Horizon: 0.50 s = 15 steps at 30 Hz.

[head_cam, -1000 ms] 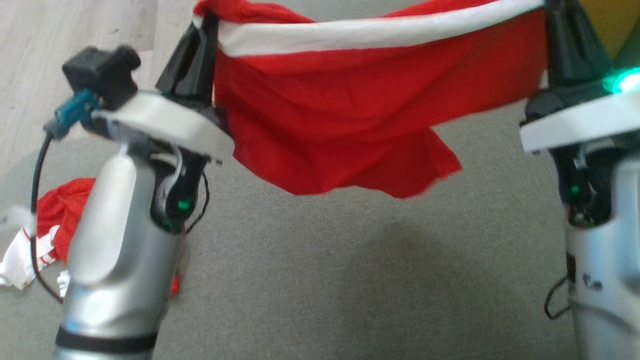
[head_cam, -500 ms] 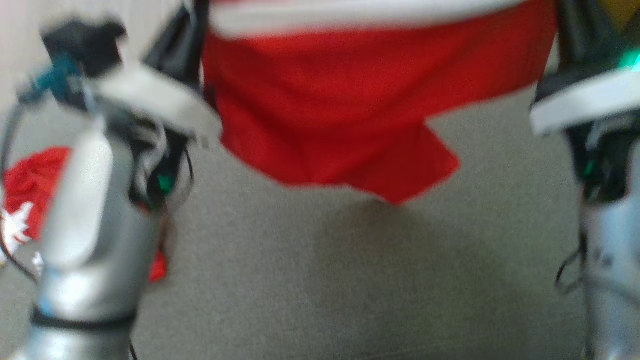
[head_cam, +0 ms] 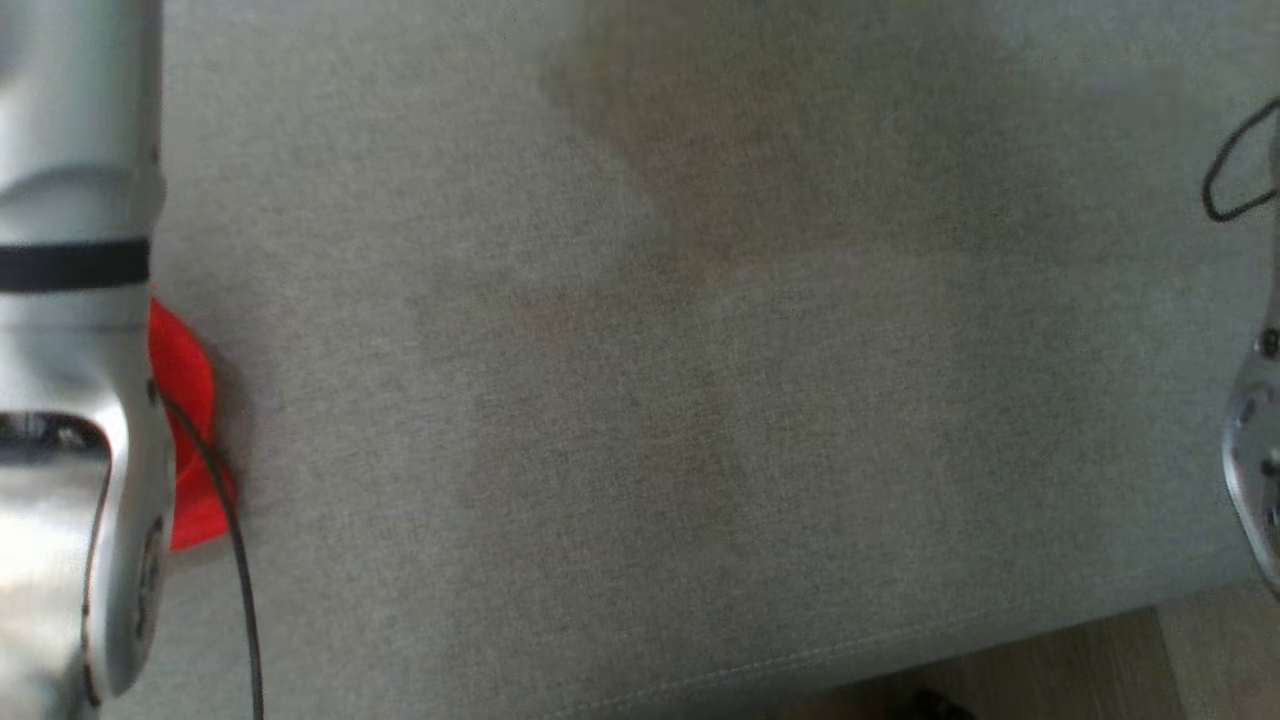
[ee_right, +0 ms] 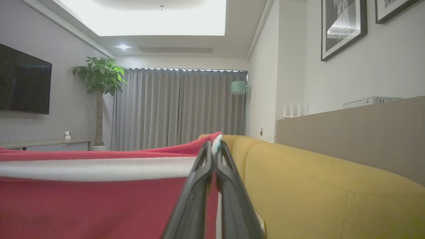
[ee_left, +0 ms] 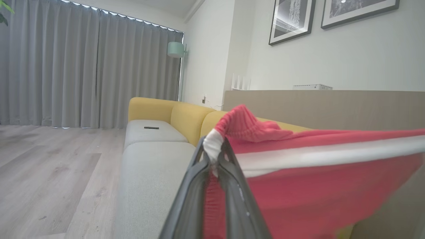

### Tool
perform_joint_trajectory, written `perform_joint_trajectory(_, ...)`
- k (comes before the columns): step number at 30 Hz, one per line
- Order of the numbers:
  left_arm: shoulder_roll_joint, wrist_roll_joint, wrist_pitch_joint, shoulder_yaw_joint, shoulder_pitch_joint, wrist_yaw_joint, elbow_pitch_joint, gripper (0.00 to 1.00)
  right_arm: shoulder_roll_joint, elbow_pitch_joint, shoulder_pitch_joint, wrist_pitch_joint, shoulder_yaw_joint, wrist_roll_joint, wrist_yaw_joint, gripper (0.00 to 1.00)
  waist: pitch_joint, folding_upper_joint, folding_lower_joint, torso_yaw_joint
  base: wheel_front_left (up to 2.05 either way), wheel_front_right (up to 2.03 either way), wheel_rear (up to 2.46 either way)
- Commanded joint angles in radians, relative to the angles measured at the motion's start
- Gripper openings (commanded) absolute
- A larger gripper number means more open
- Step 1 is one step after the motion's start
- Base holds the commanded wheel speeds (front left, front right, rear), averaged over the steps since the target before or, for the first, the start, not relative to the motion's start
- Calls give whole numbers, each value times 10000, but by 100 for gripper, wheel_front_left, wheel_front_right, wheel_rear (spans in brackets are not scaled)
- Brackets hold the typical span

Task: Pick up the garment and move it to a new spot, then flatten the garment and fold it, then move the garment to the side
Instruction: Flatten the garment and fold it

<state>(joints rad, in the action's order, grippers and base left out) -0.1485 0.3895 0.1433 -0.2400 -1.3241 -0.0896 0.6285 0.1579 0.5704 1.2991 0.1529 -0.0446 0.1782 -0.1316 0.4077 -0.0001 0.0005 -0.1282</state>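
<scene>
- Clamping a red cloth (ee_left: 315, 192) by its white-banded top edge, the left gripper (ee_left: 215, 149) has both fingers pressed together on one bunched corner; red knit puffs out above the tips.
- The right gripper (ee_right: 214, 147) is closed on the cloth (ee_right: 83, 205) at the opposite corner; a sliver of the white band is pinched at its tips.
- The cloth is stretched between the two grippers, white band on top and red below; it is held up in the air, level with the sofa's yellow backrest (ee_right: 315, 186).
- Another red cloth shows as a red patch lying on the grey seat (head_cam: 700, 400) at the head view's left edge; it is partly behind the left forearm (head_cam: 70, 400), and too little of it shows to tell more.
- A black cable (head_cam: 235, 560) runs down beside that forearm, across the red patch; part of the right arm (head_cam: 1255, 450) is at the right edge; wood floor (head_cam: 1100, 660) lies beyond the seat's front seam.
- In the left wrist view, grey curtains (ee_left: 83, 66) close the far wall; a pale green lamp (ee_left: 175, 49) stands in the corner; a small dark object (ee_left: 151, 127) lies on the far seat.
- In the right wrist view, a potted plant (ee_right: 99, 76) stands by the curtains; a dark screen (ee_right: 25, 79) hangs on the wall.
</scene>
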Motion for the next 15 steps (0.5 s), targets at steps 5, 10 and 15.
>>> perform_joint_trajectory(5, -219, 26, 879, 346, -459, -122, 1021, 0, -243, 1440, 258, 812, 158, -69, 9, 0, 359, 1, -5, 39, 0, 0, 0)
perform_joint_trajectory(10, 103, 63, 1138, 51, 650, -279, 1794, 0, -200, 2610, -741, 995, -533, 220, 9, 0, 259, 1, -5, 247, 0, 0, 0)
perform_joint_trajectory(15, 152, 264, 1179, -114, 2938, -386, 1660, 0, 303, 3678, -2443, 499, -1667, 852, 9, 0, -284, 1, -5, 386, 0, 0, 0)
